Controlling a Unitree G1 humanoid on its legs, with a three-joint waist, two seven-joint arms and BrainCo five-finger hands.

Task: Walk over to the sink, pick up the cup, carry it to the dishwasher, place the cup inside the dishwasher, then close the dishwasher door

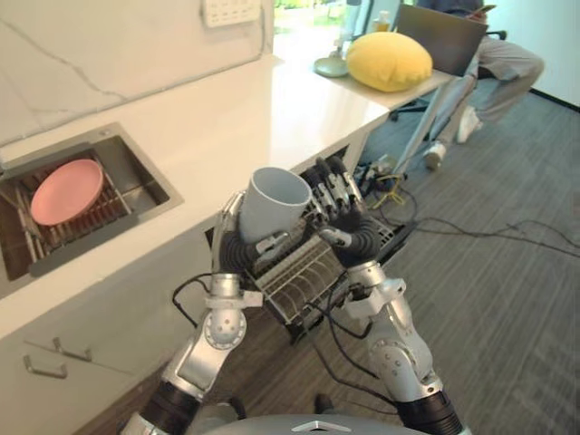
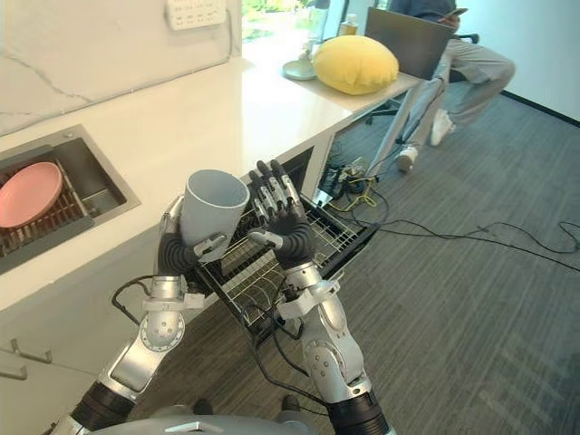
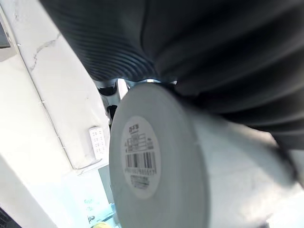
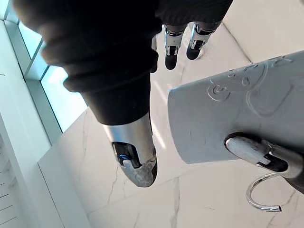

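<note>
The left hand (image 1: 234,237) has the grey cup (image 1: 275,204) clasped, mouth up, right above the dishwasher's wire rack (image 1: 304,276)! The right hand (image 1: 337,204) stands just to the cup's right, fingers straight and released. Off to the left, a pink plate (image 1: 66,190) lies in the sink (image 1: 136,177) set in the counter (image 1: 227,118).

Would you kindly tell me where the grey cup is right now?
In the eye views, the pale grey cylindrical cup sits centre frame, gripped by the left hand, with the right hand open beside it, above the wire dishwasher rack.
</note>
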